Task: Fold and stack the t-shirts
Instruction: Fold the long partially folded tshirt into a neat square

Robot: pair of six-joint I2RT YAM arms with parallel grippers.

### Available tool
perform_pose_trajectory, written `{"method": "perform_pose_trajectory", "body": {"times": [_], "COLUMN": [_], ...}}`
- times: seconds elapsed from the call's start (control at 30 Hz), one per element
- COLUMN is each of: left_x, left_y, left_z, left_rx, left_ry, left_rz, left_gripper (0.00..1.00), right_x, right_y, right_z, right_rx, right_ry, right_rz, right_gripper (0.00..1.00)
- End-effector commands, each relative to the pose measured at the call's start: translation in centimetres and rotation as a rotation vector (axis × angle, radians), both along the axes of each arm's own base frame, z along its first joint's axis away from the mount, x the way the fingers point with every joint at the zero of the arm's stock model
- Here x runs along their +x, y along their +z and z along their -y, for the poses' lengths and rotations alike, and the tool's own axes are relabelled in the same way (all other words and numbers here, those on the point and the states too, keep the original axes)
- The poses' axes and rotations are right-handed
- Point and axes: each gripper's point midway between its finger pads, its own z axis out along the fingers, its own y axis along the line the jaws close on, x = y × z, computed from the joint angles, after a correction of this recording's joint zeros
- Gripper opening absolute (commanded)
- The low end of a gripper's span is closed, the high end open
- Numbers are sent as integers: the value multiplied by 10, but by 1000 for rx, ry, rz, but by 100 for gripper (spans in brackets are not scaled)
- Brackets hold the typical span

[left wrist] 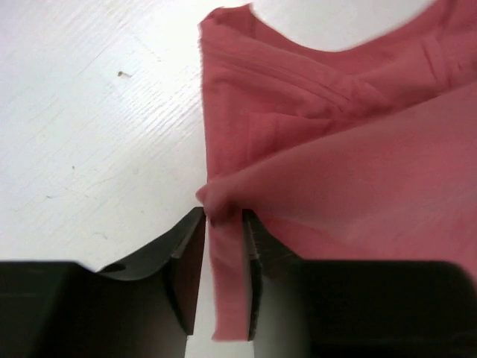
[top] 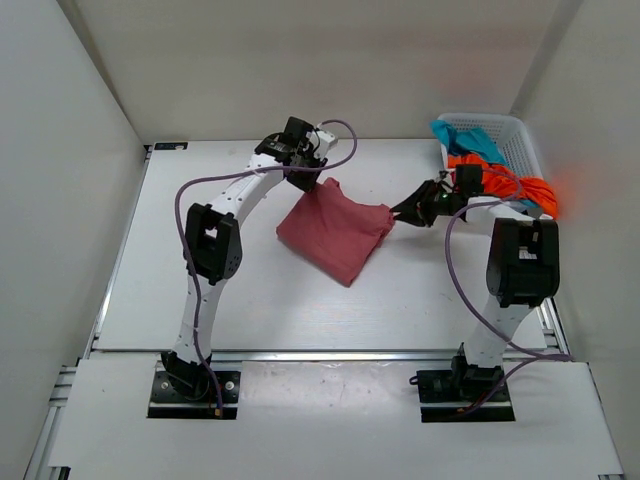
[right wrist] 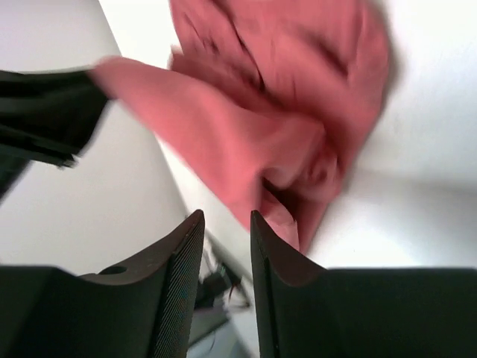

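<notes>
The rose-pink t-shirt (top: pixel 335 228) lies crumpled on the table, with its far-left corner lifted. My left gripper (top: pixel 318 180) is opening at that corner; in the left wrist view a strip of pink cloth (left wrist: pixel 335 149) runs between its fingers (left wrist: pixel 223 212). My right gripper (top: pixel 400 212) is just off the shirt's right corner. In the right wrist view its jaws (right wrist: pixel 226 216) stand apart with nothing between them, and the pink cloth (right wrist: pixel 283 112) is just ahead. The orange t-shirt (top: pixel 525 187) and the teal-blue t-shirt (top: pixel 465 140) hang over the basket's edge.
The white lattice basket (top: pixel 505 128) stands at the back right corner, right behind my right arm. White walls close in the table on the left, back and right. The left arm shows dark at the left of the right wrist view (right wrist: pixel 45 112).
</notes>
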Motion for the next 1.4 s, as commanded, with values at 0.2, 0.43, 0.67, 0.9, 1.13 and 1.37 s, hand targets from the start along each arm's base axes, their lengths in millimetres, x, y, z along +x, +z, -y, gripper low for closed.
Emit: {"method": "perform_pose_trajectory", "body": {"times": [0.2, 0.43, 0.67, 0.9, 1.13, 1.37], "left_x": [22, -5, -43, -79, -109, -179], "left_y": [36, 22, -30, -65, -75, -76], "left_z": [-12, -47, -65, -64, -62, -62], "left_rx": [-55, -41, 38, 96, 80, 52], "left_ry": [81, 95, 89, 53, 38, -1], "left_rz": [96, 9, -132, -195, -270, -349], "left_gripper": [99, 99, 92, 71, 27, 27], "right_x": [24, -11, -50, -70, -82, -99], "right_y": [58, 22, -32, -57, -78, -85], "right_z": [-11, -49, -51, -56, -68, -66], "right_rx": [-63, -109, -350, -413, -400, -380], "right_ry": [-6, 46, 60, 134, 184, 229], "right_rz": [268, 182, -17, -93, -145, -166], "right_gripper": [39, 38, 53, 62, 60, 13]}}
